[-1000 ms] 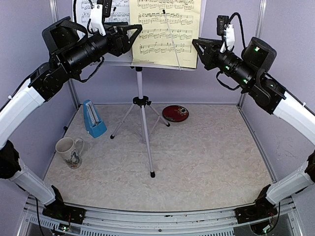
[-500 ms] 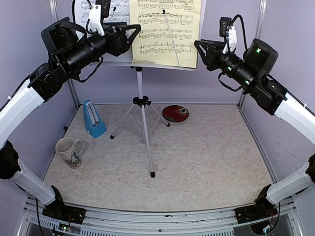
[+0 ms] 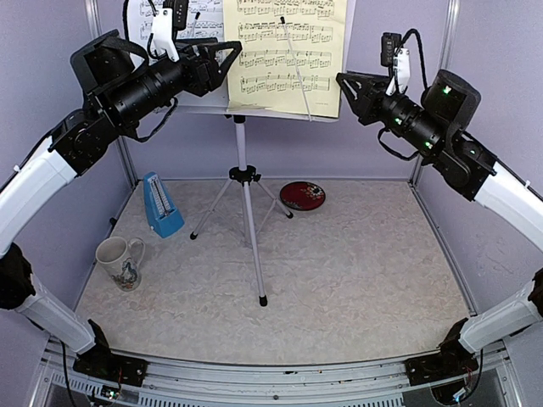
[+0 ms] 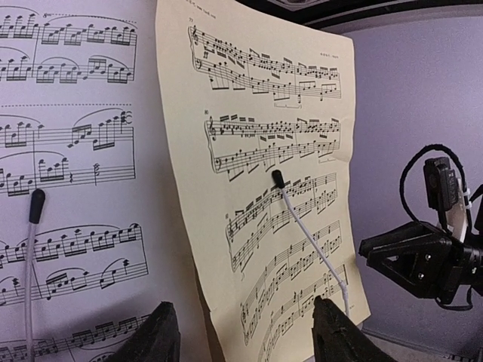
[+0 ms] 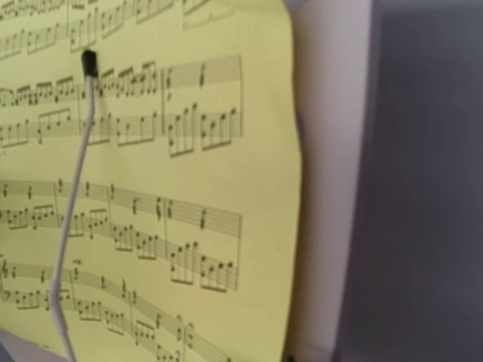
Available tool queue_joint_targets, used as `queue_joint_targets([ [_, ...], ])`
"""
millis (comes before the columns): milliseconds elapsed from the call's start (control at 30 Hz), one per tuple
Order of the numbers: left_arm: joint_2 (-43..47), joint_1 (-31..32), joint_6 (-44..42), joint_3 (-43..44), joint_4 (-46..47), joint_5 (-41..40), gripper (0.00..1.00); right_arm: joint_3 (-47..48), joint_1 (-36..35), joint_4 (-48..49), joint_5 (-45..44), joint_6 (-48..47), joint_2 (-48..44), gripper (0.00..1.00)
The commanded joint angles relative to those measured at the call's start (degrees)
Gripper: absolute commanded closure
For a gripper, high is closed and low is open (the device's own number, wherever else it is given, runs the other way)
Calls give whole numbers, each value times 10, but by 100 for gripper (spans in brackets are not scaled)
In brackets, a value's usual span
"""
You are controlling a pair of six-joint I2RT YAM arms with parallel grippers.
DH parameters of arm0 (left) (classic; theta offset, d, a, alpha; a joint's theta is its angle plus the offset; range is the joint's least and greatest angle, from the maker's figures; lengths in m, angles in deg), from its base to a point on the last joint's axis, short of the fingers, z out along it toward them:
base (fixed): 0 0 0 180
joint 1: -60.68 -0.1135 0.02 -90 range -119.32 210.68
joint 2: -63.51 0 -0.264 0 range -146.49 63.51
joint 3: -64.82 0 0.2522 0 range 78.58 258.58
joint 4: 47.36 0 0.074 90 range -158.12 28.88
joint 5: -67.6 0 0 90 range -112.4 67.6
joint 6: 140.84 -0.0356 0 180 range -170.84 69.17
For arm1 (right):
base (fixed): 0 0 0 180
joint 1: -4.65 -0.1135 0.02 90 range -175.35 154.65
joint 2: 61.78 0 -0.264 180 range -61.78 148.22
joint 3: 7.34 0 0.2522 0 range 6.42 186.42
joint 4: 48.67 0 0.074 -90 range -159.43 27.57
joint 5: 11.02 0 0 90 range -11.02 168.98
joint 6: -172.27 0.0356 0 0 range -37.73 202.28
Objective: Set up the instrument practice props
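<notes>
The music stand (image 3: 243, 182) rises mid-table on its silver tripod. A white music sheet (image 4: 68, 151) and a yellow music sheet (image 4: 264, 151) rest on its desk, each with a thin white retaining wire (image 4: 309, 241) across it. My left gripper (image 4: 249, 320) is open, its dark fingers (image 4: 162, 335) straddling the yellow sheet's lower left part without clamping it. My right gripper (image 3: 346, 85) hovers just off the yellow sheet's right edge (image 5: 290, 188). Its fingers are out of its own wrist view. The blue metronome (image 3: 161, 205) stands on the table at the left.
A white patterned mug (image 3: 119, 259) stands near the front left, and a red round plate (image 3: 303, 196) lies behind the tripod's right leg. The tripod legs (image 3: 254, 263) spread over the table's middle. Purple walls close in on both sides.
My right gripper has drifted slightly right and down, away from the yellow sheet's edge. The left arm and the sheets stay put.
</notes>
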Motion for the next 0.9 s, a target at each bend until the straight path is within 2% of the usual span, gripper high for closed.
queue_joint_targets([
  [0,14,-3,7,-11,13,5,41,13,8,3,11,11,12,75],
  [233,20,-3,17,-33,16,8,41,22,12,7,18,21,27,76],
  [433,27,-3,29,-56,23,13,44,20,12,16,20,25,24,88],
  [633,17,-3,39,-56,25,22,56,8,12,25,13,20,19,100],
  [867,-3,-3,47,-40,26,26,76,4,13,25,6,15,18,100],
])
